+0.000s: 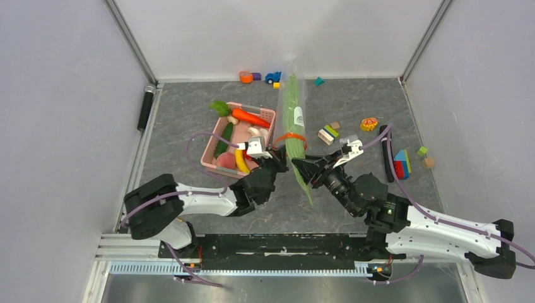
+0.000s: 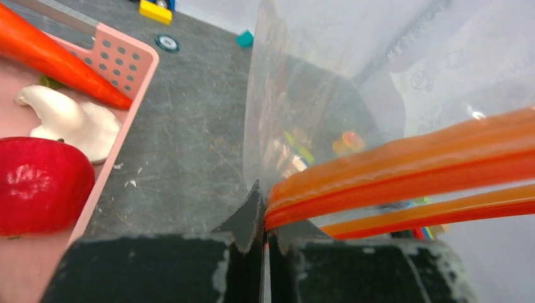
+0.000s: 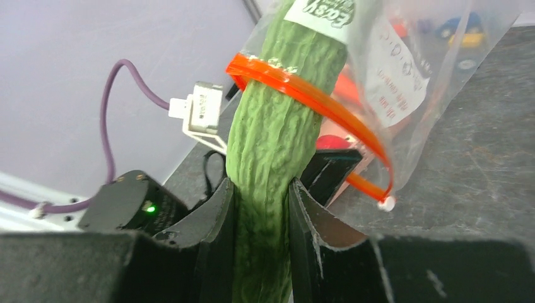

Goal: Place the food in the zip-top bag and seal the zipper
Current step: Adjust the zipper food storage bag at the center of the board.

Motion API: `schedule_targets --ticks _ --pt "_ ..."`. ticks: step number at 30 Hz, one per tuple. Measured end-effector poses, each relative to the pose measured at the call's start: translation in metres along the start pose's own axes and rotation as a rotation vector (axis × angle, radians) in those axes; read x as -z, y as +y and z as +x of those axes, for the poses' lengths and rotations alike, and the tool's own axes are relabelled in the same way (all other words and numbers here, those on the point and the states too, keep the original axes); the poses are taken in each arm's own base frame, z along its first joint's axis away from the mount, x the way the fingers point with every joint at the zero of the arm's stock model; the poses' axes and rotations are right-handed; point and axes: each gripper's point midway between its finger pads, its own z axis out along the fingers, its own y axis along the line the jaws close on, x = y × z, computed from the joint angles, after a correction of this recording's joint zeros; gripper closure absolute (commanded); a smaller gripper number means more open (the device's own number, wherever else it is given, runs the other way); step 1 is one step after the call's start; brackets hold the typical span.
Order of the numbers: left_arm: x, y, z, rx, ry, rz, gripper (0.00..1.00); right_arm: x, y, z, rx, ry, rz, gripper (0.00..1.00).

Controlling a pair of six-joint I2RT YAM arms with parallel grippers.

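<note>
My left gripper (image 2: 264,243) was clenched on the bag's thin orange-red zipper (image 2: 404,173). My right gripper (image 3: 262,218) grasped a long, bumpy green cucumber (image 3: 277,132), half inside the clear, crinkled zip-top bag (image 1: 295,104) (its mouth ringing the cucumber). The pink lattice basket (image 1: 268,113) on the grey desk (image 1: 353,107) held a smooth carrot (image 1: 251,117).

Long green cucumber (image 1: 293,120) halfway inside zip-top bag (image 1: 299,95)
</note>
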Motion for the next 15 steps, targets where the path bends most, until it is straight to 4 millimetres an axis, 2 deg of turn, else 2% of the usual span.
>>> schedule_targets --ticks 8,15 --pt "0.034 -0.02 0.008 -0.001 0.274 0.108 0.98 -0.015 -0.029 -0.018 0.094 -0.147 0.183 1.0" --pt "0.069 -0.029 0.013 0.025 0.463 0.16 0.98 -0.035 -0.05 0.003 0.221 -0.197 0.317 1.0"
